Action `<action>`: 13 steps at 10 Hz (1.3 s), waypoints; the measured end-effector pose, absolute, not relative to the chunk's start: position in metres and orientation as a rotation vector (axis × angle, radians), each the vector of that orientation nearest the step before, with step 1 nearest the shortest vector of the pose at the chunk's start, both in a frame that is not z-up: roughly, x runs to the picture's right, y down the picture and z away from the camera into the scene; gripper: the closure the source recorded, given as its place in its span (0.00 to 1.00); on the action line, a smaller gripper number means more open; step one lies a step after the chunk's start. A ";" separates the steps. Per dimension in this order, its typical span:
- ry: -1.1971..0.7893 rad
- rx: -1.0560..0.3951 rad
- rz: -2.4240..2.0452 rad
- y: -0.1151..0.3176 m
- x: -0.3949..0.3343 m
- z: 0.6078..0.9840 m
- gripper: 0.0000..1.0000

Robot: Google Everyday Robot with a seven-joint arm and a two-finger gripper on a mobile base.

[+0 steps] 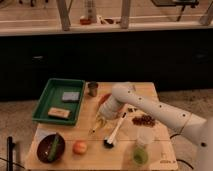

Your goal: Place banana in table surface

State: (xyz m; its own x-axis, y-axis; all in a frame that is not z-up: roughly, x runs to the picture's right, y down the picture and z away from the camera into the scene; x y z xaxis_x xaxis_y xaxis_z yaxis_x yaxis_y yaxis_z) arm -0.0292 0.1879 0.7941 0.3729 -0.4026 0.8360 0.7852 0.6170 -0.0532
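Note:
The banana [98, 123] is pale yellow and lies slanted on or just above the table surface [150, 90], near its middle. My gripper [104, 116] is right at the banana's upper end, at the tip of the white arm [150, 106] that reaches in from the right. The gripper covers the banana's upper end. Whether the banana rests on the wood or is held just above it does not show.
A green tray [44, 100] at the left holds a tan block [59, 113] and a grey sponge [71, 96]. A metal cup [92, 88] and an orange-red bowl [104, 98] stand behind the gripper. A brush [114, 133], dark berries [145, 120], a green-filled cup [140, 154], a round fruit [80, 147] and a dark bowl with a green vegetable [51, 147] lie in front.

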 end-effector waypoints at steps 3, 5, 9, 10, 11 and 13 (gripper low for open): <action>-0.927 -0.490 -0.808 0.186 -0.039 0.798 0.20; -0.938 -0.494 -0.810 0.185 -0.041 0.799 0.20; -0.952 -0.503 -0.815 0.184 -0.042 0.801 0.20; -0.956 -0.504 -0.814 0.184 -0.042 0.802 0.20; -0.961 -0.507 -0.813 0.185 -0.040 0.802 0.20; -0.972 -0.514 -0.816 0.186 -0.040 0.803 0.20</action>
State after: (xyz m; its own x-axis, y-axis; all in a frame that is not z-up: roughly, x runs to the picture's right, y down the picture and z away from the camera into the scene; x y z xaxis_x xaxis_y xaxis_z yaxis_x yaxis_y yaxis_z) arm -0.0398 0.1859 0.8029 0.3130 -0.3712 0.8742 0.7973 0.6028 -0.0295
